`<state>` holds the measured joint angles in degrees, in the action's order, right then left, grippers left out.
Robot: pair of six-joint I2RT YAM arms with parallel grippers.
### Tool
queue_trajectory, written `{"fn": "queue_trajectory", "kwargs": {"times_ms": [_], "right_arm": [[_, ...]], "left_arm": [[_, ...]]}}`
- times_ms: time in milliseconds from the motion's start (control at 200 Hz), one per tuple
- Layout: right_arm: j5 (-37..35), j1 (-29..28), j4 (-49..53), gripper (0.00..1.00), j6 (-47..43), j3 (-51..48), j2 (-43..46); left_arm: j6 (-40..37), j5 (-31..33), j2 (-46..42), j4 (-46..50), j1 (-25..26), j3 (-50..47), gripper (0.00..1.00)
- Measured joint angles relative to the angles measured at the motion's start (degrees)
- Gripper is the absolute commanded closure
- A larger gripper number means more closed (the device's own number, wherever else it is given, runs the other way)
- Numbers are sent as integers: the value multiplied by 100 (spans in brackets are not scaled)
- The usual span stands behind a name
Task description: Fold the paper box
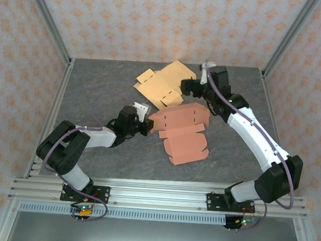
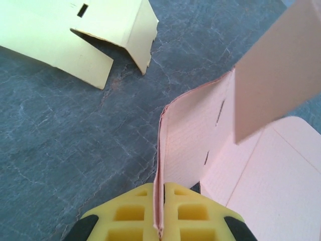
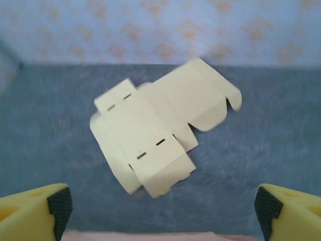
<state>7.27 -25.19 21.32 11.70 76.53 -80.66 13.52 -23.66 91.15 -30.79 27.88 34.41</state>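
Note:
The paper box (image 1: 184, 134) is a pink cardboard blank lying partly folded mid-table, with its left flap raised. My left gripper (image 1: 145, 125) is shut on that flap. In the left wrist view the yellow fingers (image 2: 130, 213) pinch the thin pink edge (image 2: 161, 201), and the rest of the pink box (image 2: 261, 170) spreads to the right. My right gripper (image 1: 188, 88) hangs open just behind the pink box. Its fingertips (image 3: 35, 211) stand far apart with nothing between them, and a strip of the pink box (image 3: 150, 236) shows along the bottom edge.
A second blank, pale yellow (image 1: 164, 83), lies flat at the back of the grey table (image 1: 96, 88). The same yellow blank (image 3: 150, 130) sits ahead of the right gripper and appears at the top left (image 2: 85, 40) of the left wrist view. Patterned walls enclose the table.

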Motion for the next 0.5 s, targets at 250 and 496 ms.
{"fn": "queue_trajectory", "kwargs": {"times_ms": [250,496], "right_arm": [[811,0,-507,13,5388,-1506,-17],[955,-365,-446,33,6902,-1491,-199]], "left_arm": [[-7,516,-166,-214,240,-92,100],[-2,789,-188,-321,240,-177,100]]}}
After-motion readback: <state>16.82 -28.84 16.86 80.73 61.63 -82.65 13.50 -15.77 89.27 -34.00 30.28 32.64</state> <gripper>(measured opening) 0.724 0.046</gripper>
